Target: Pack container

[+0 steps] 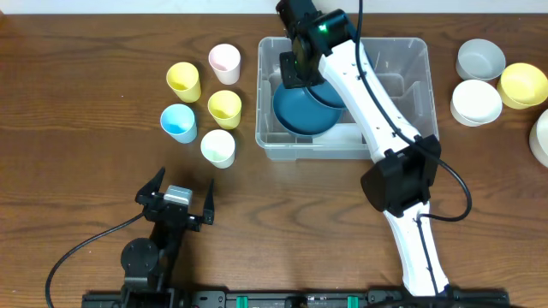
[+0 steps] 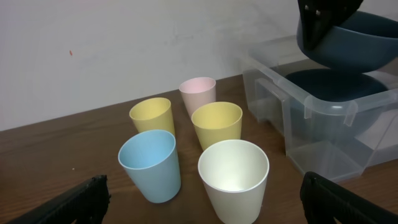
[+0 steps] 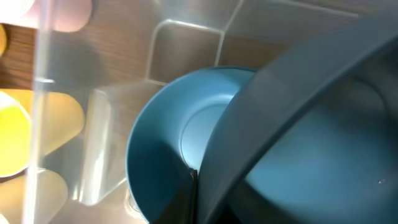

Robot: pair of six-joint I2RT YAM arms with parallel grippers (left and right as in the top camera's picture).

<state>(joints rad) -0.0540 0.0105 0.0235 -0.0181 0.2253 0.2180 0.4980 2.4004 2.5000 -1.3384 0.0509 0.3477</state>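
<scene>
Two-finger R gripper (image 1: 295,62) clamped on dark blue bowl (image 2: 348,43) rim, above clear container (image 1: 342,152) at far-centre, w/ lighter blue bowl (image 1: 295,115) inside. L gripper (image 1: 183,180) fingers apart, empty, near front edge. Brown wood-grain table (image 1: 86,128), five cups (image 1: 224,107) just left of container, white wall (image 2: 93,50) behind.

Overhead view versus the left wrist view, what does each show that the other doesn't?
Only overhead: the grey bowl, white bowl and yellow bowl at the right, and the open left gripper whole. Only left wrist: the dark blue bowl side-on above the container. Both: the wall behind the table, five cups, the container, the right gripper.
</scene>
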